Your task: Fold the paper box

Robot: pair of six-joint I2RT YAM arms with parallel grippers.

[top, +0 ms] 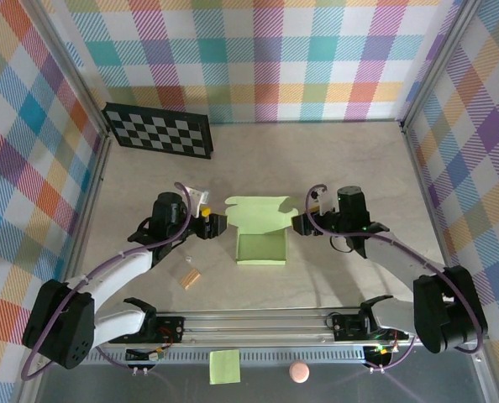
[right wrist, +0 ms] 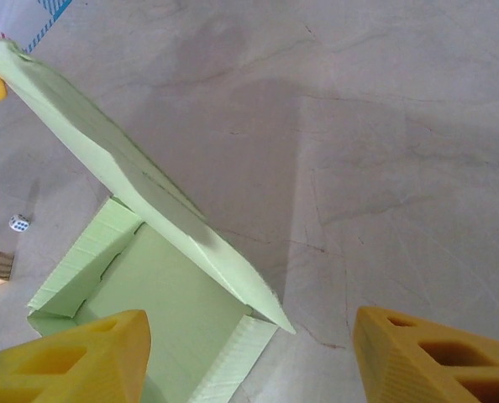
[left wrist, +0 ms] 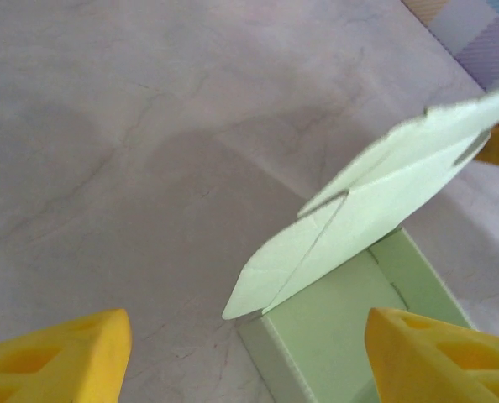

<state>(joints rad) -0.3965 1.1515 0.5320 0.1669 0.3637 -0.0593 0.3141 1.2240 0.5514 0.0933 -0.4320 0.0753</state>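
The paper box (top: 261,248) is sitting mid-table (top: 359,168), right btw the two arms. Its tray part is lying open on the near side. Its lid is sticking up at a slant along the far side. The lid's long edge is running left to right, so one short end is pointing at each arm.

The L gripper (top: 219,225) is waiting just beside the lid's left end. Its yellow fingers (left wrist: 60,357) are standing wide apart w/ nothing pinched. From there the paper box (left wrist: 359,210) is lying ahead and a bit to the right.

The R gripper (top: 297,223) is waiting just beside the lid's right end. Its fingers (right wrist: 438,353) are spread too and holding nothing. The paper box (right wrist: 161,285) is lying ahead and to the left.

Both arms are looking about equally near, so neither one is winning. I can't tell if either tip is touching the card.

I'm guessing the next job is tipping the lid toward the near side, down over the tray. That's calling for both ends going down together, or the lid may be twisting. A little tan block (top: 190,274) is lying nearer the L arm, well apart from the box.
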